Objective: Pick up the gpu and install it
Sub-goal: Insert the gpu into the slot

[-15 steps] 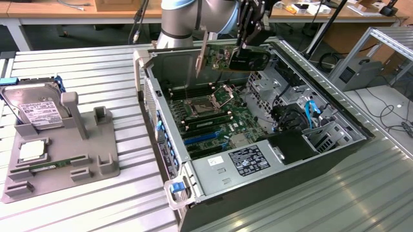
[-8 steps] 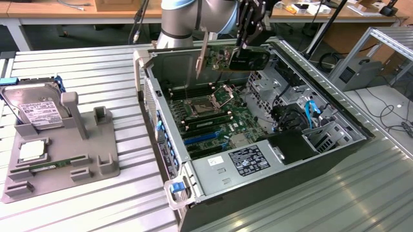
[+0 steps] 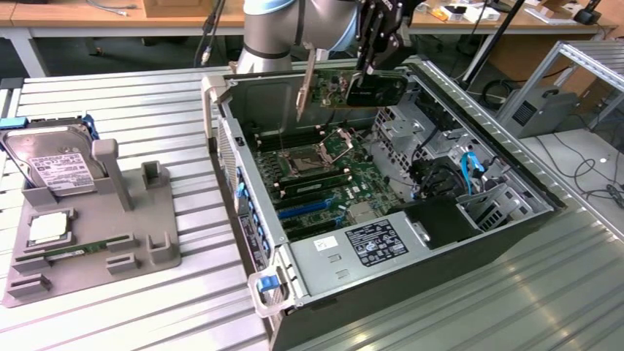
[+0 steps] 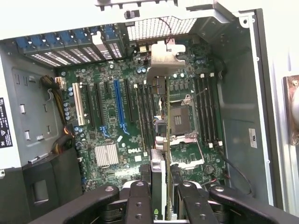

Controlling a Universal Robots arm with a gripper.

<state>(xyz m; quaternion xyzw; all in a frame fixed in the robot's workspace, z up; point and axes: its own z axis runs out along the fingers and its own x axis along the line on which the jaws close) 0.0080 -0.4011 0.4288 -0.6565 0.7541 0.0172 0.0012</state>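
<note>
The gpu (image 3: 356, 89), a green card with a black cooler block and a silver end bracket (image 3: 304, 84), hangs on edge above the back of the open computer case (image 3: 244, 219). My gripper (image 3: 378, 55) is shut on its upper edge. In the wrist view the gpu (image 4: 161, 140) shows edge-on between my black fingers (image 4: 139, 203), and its bracket (image 4: 163, 58) points at the rear grille. Under it lies the motherboard (image 4: 117, 116) with a blue slot (image 4: 120, 105) and black slots off to one side of the card. The card stands over the processor socket (image 4: 180, 119).
On the exterior view's left, a grey holder (image 3: 146, 248) carries a silver hard drive (image 3: 54, 164), a processor chip (image 3: 49, 228) and a memory stick (image 3: 83, 248). Case walls, a drive cage (image 3: 414, 131) and cables (image 3: 463, 172) ring the motherboard (image 3: 326, 175). The power supply (image 3: 375, 245) sits at the near end.
</note>
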